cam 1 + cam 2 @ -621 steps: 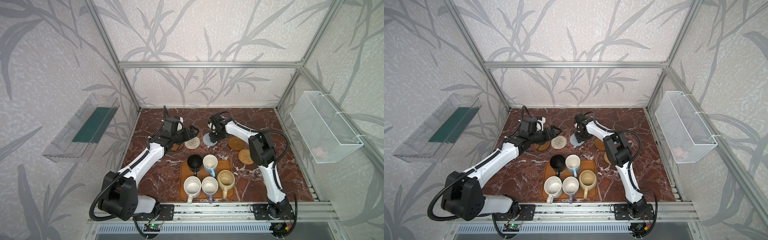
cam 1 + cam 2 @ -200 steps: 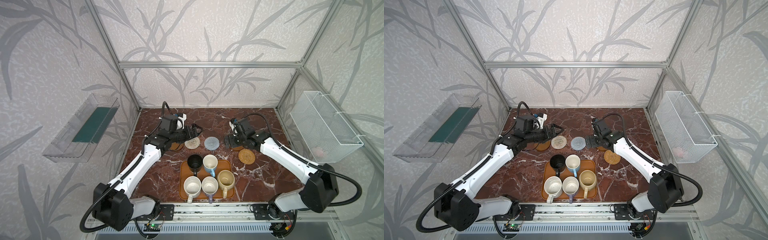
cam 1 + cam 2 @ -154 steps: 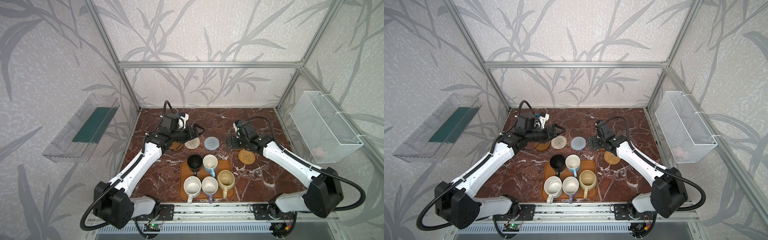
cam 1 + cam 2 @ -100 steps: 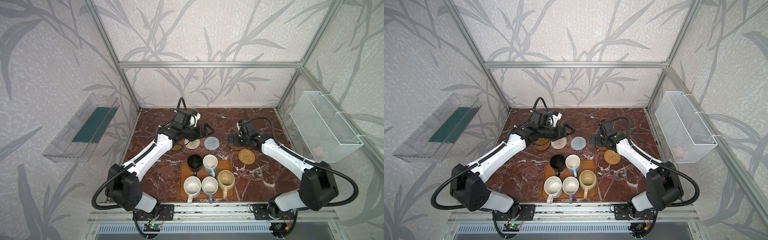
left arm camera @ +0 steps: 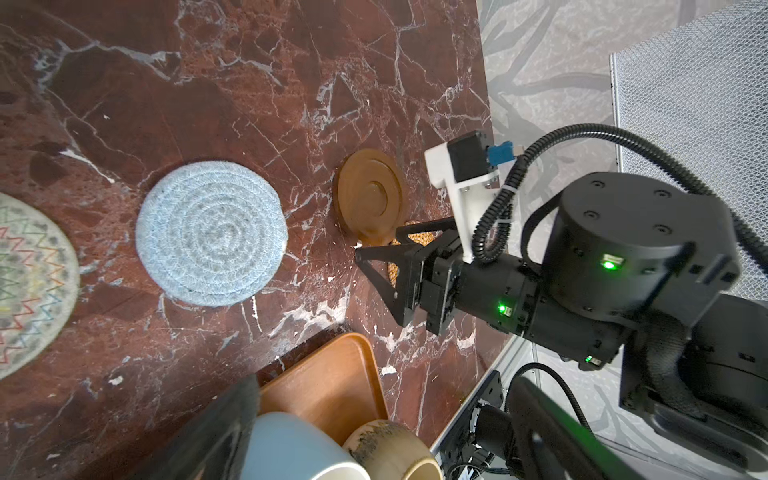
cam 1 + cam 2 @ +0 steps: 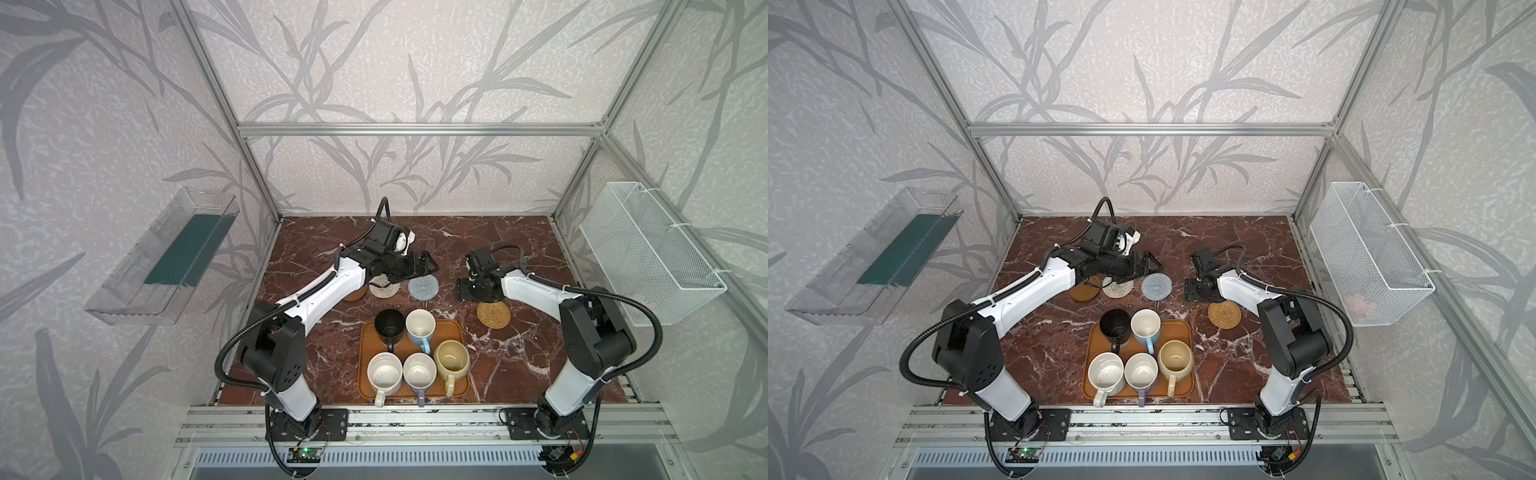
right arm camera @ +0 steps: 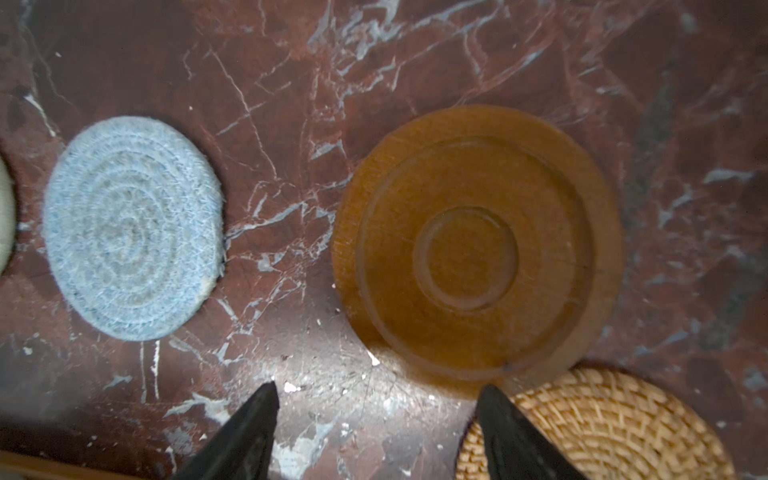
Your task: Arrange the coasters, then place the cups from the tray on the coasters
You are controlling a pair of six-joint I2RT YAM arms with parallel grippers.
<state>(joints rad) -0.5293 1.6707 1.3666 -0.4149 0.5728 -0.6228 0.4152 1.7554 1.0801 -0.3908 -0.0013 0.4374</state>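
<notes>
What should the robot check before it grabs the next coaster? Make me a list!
1. Right gripper empty, jaws apart: ok.
2. Wooden coaster lying flat on the table, just ahead of that gripper: ok.
3. Wooden coaster clear of the rattan coaster: cannot tell; their edges look very close.
4. Left gripper open, holding nothing: ok.
5. All five cups waiting on the tray: ok.
6. Coasters in one neat row: not ok; the rattan one sits nearer the tray than the blue-grey coaster.
</notes>
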